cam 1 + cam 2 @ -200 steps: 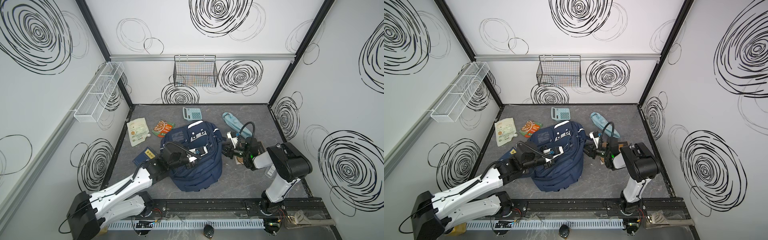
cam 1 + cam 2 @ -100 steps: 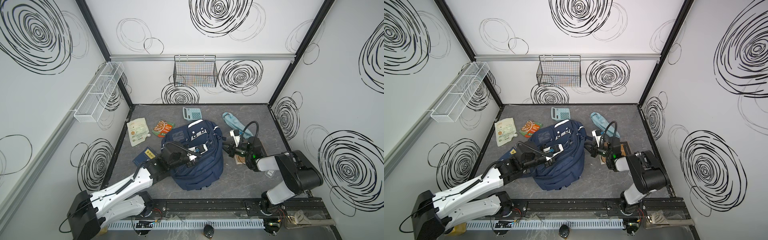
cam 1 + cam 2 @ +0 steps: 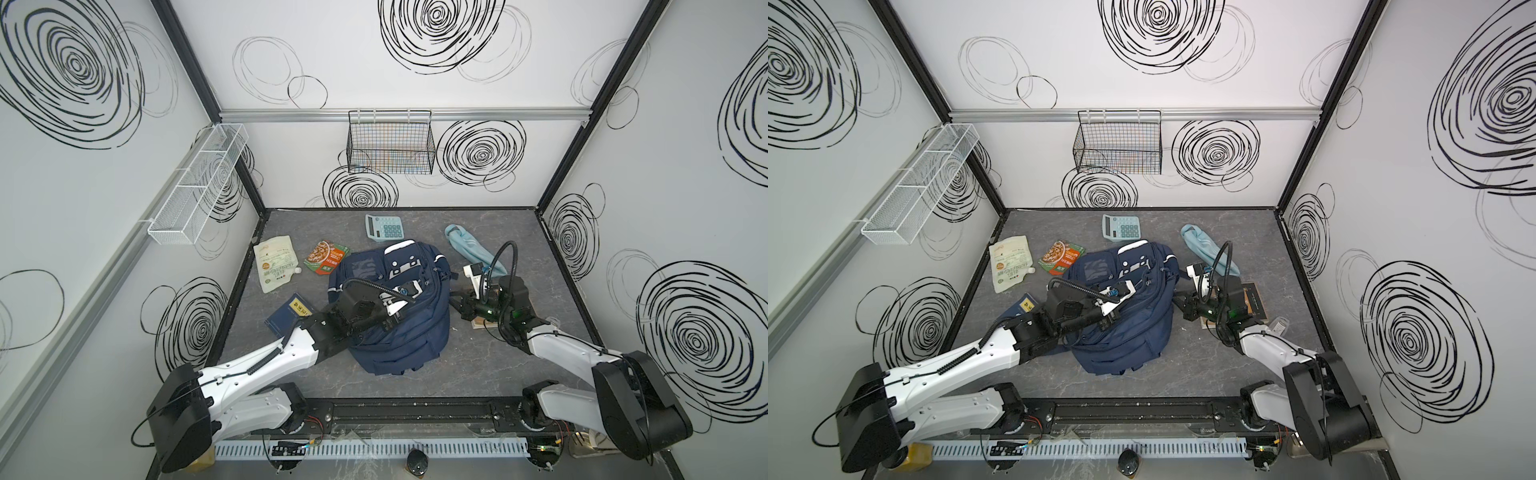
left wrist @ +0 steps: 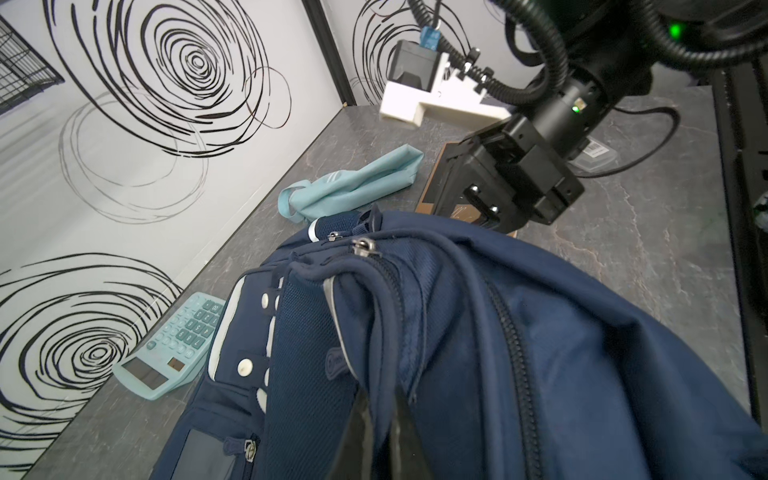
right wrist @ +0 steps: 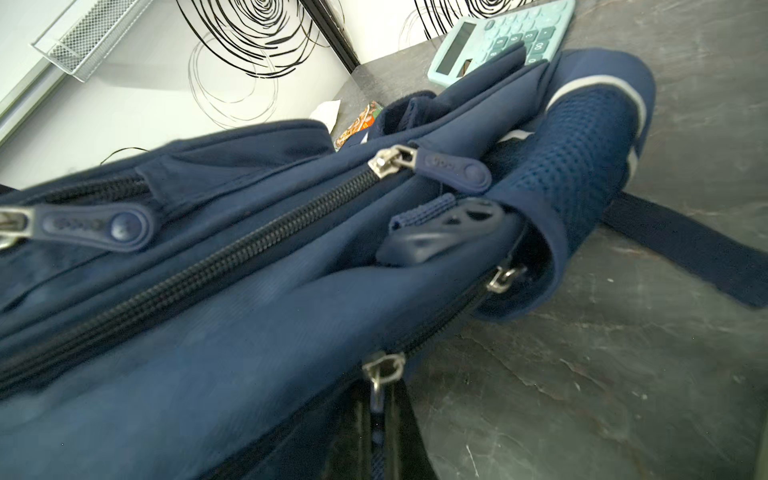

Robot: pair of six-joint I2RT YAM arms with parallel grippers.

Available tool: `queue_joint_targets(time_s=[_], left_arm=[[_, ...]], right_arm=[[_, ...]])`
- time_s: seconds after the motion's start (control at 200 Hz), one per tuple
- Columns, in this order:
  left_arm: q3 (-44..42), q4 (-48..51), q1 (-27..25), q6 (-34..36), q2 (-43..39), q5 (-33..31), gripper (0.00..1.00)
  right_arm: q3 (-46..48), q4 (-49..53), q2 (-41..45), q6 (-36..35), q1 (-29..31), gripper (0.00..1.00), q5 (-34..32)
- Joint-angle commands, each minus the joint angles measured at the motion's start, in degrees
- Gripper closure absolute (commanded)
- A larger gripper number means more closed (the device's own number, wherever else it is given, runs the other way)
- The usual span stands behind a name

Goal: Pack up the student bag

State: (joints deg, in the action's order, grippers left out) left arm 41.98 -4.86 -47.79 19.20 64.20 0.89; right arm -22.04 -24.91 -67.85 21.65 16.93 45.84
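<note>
You're pinching the student bag (image 3: 419,345) fabric in your left gripper (image 4: 380,415); your right gripper (image 5: 384,419) is clamping its zip pull (image 5: 376,386).

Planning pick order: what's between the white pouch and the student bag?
An orange snack packet lies flat between the white pouch and the student bag, shown in both top views.

Your student bag (image 3: 399,340) lies in the middle of the worktop (image 3: 498,370). Your left gripper (image 3: 390,323) sits on top of it; your right gripper (image 3: 455,303) touches its right side. A calculator (image 3: 384,227) and a light blue umbrella (image 3: 467,247) lie near the back edge.
</note>
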Motion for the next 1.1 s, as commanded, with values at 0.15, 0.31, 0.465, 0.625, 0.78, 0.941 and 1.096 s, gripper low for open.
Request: queue_joint_targets(time_s=[0.15,0.31,0.465,0.625,0.78,0.941,1.096], left_arm=[[6.52,-3.00,-1.49,-3.06,2.78,-12.64,1.00],[8.00,-1.38,-2.67,-4.96,4.61,-15.03,1.00],[10.30,-0.39,-2.91,-8.57,6.72,-13.48,1.00],[13.53,2.17,-4.04,-10.88,10.32,-13.27,1.00],[14.10,3.18,-4.86,-10.79,11.54,-14.74,1.00],[13.79,4.30,-4.87,-11.18,12.16,-16.53,1.00],[13.03,4.72,-4.86,-10.53,12.81,-14.52,1.00]], right_arm=[[-3.39,18.37,9.37,-0.16,0.91,1.00,-0.71],[-5.22,25.18,15.25,-0.46,1.18,1.00,-0.24],[-6.47,27.96,20.12,1.14,4.91,1.00,-1.00],[-7.50,28.51,22.29,4.10,11.74,1.00,-3.71],[-9.39,31.79,21.41,4.66,16.21,1.00,-3.91],[-12.17,36.02,22.12,4.87,18.24,1.00,-4.97],[-14.07,38.44,22.72,5.09,20.53,1.00,-5.47]])
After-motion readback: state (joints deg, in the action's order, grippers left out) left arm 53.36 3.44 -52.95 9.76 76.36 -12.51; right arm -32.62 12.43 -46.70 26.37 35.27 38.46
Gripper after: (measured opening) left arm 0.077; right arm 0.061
